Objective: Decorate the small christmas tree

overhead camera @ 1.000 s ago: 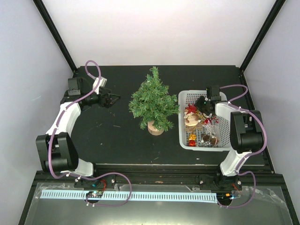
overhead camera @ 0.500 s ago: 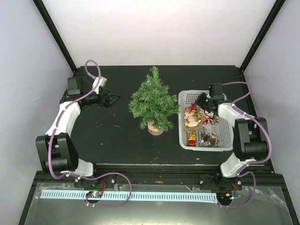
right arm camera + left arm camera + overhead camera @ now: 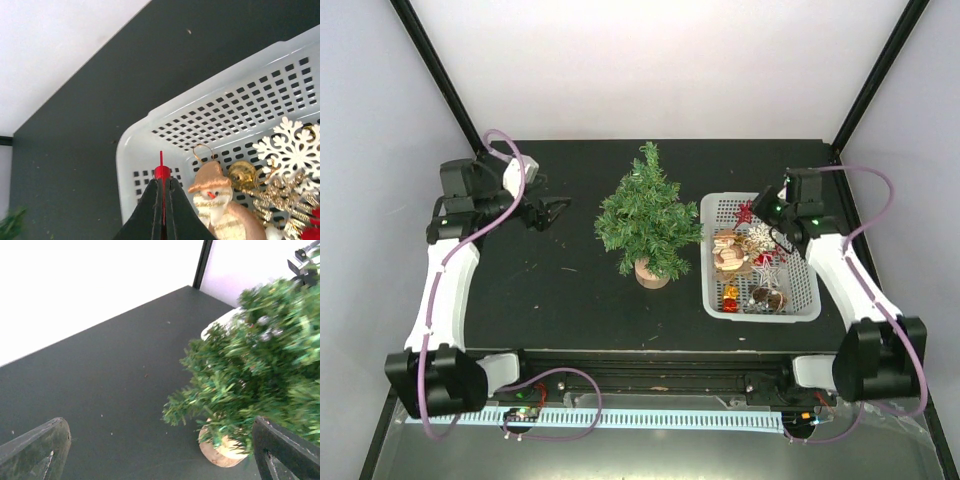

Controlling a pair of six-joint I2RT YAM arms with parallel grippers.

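Both arms have lifted since a moment ago, the right one rising out of the basket. The left pincer [image 3: 558, 209] hangs spread wide over the worktop [image 3: 550, 280]. The small christmas tree [image 3: 648, 215] stands mid-worktop, just left of the white basket [image 3: 760, 312], which holds a snowman [image 3: 215, 200], a white snowflake [image 3: 292, 147] and a gold bauble [image 3: 242, 174]. Above its far end the right pincer [image 3: 161, 183] is clamped on a red ornament [image 3: 745, 212].

Cameras: one overview, two close views.
The top camera looks down from the near edge on the whole table [image 3: 570, 290], sharing the small christmas tree [image 3: 260, 365] with the low, right-facing left wrist view and the white basket [image 3: 225, 117] with the close right wrist view.
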